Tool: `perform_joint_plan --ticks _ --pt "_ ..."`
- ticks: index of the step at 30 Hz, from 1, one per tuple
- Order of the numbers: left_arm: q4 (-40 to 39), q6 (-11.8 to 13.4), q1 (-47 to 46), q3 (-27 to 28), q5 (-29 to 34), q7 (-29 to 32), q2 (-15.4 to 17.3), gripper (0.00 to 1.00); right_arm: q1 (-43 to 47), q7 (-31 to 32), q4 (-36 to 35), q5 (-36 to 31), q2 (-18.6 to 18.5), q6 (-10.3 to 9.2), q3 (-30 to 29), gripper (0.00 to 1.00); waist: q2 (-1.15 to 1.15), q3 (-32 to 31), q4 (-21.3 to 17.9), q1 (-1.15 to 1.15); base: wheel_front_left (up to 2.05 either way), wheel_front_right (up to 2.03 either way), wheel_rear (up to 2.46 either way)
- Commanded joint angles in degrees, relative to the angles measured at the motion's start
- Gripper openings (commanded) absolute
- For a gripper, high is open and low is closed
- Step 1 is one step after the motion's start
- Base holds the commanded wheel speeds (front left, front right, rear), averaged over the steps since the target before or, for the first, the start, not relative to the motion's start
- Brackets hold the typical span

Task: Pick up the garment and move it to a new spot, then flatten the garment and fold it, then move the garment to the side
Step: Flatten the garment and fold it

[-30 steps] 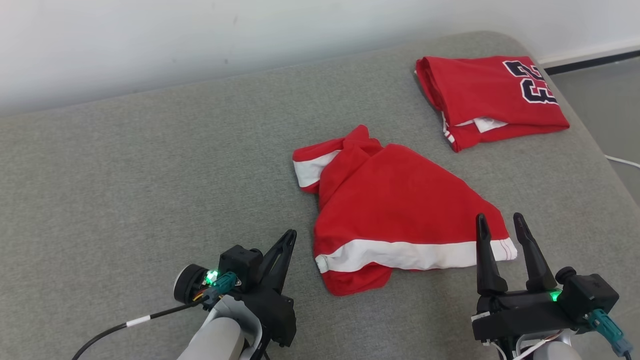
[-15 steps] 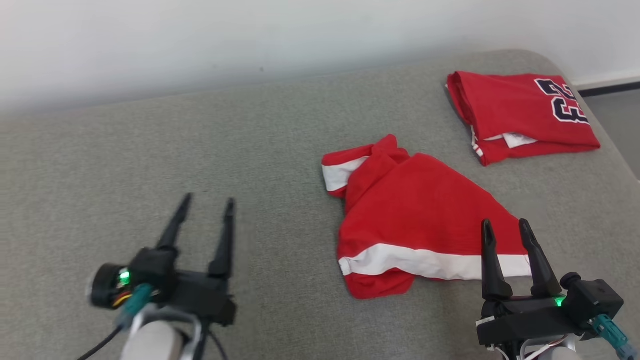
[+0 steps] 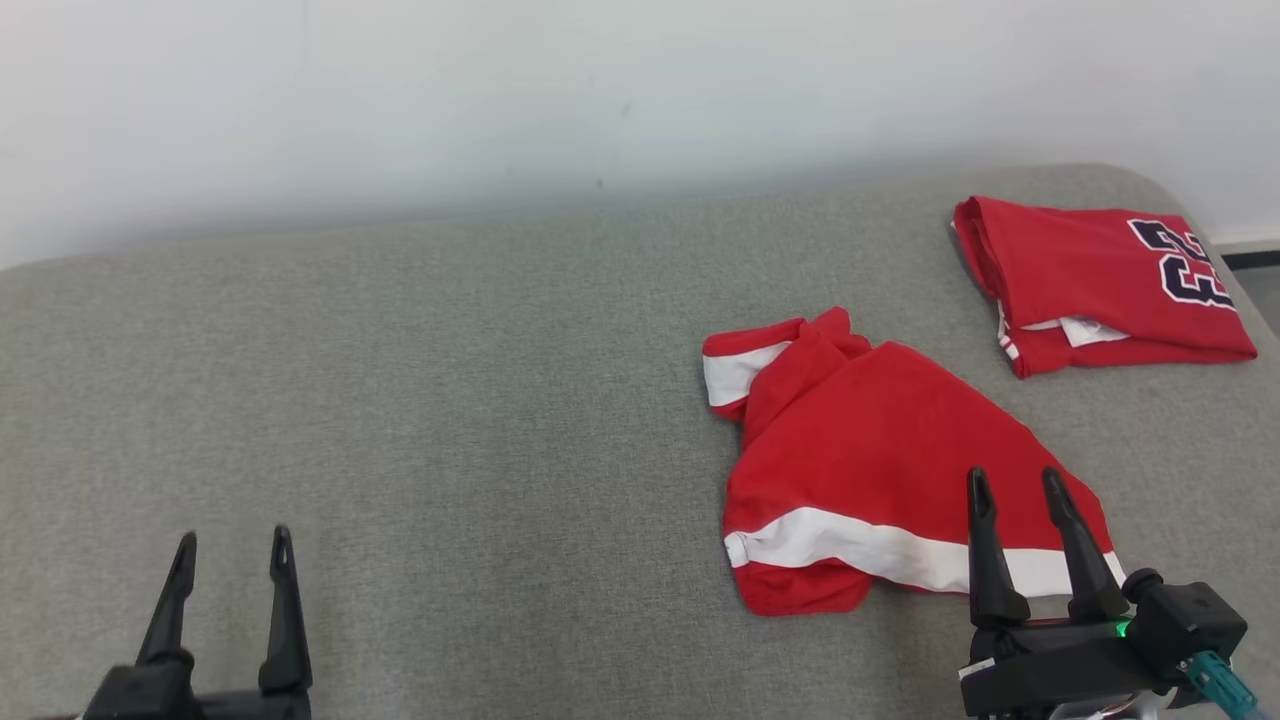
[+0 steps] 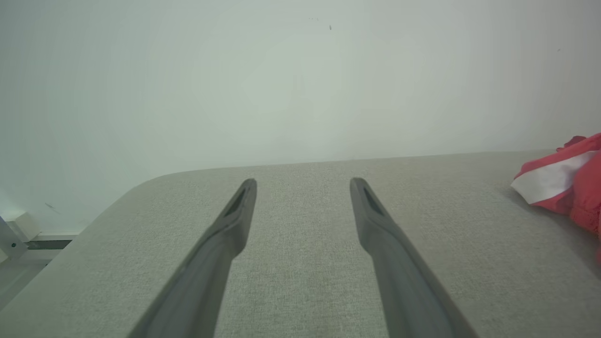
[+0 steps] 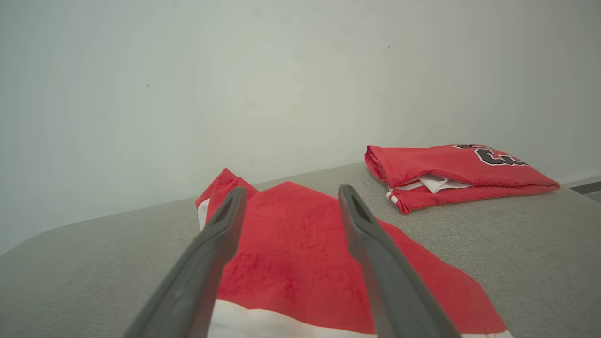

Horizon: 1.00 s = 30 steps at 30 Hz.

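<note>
Head view: crumpled red garment (image 3: 880,470) on grey cushion (image 3: 450,400); folded jersey (image 3: 1100,280) apart behind it. Right gripper (image 3: 1013,474) spread, empty, above garment's near edge. Left gripper (image 3: 233,537) spread, empty, well clear.

A folded red jersey (image 3: 1095,280) with dark, white-edged numerals, perhaps a 23, lies at the far right corner of the grey cushioned surface (image 3: 450,400). Behind that surface rises a pale wall (image 3: 500,100); a dark skirting strip (image 3: 1255,258) shows past its right edge.
</note>
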Motion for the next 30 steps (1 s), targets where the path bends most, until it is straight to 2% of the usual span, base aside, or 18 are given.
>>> perform_joint_plan --ticks 1,7,11,20,30 --pt "-0.7 0.5 1.5 0.5 0.3 -0.2 -0.6 1.0 0.7 -0.3 0.1 -0.2 -0.1 -0.15 0.1 1.0 0.0 -0.9 0.9 0.0 0.0 0.0 0.0" --pt "-2.5 1.0 6.1 2.8 0.2 -0.2 -2.6 1.0 1.4 -0.3 0.6 0.5 -0.8 -0.15 0.2 1.0 0.0 -2.0 1.9 0.0 0.0 0.0 0.0" --pt "-2.8 -0.5 7.8 4.3 -0.5 -0.2 -3.6 1.0 1.8 -0.3 1.3 0.8 -1.2 -0.15 0.5 1.0 0.0 -2.7 2.3 0.0 0.0 0.0 0.0" --pt "-1.7 -1.8 8.5 5.6 0.5 -0.2 -4.9 1.0 1.9 -0.3 1.9 1.2 -1.3 -0.15 1.1 1.0 0.0 -3.0 2.4 0.0 0.0 0.0 0.0" --pt "-0.5 -5.4 3.2 2.5 -0.1 -0.2 -6.4 1.0 0.8 -0.3 1.9 1.2 -1.1 -0.15 1.5 1.0 0.0 -1.6 0.6 0.0 0.0 0.0 0.0"
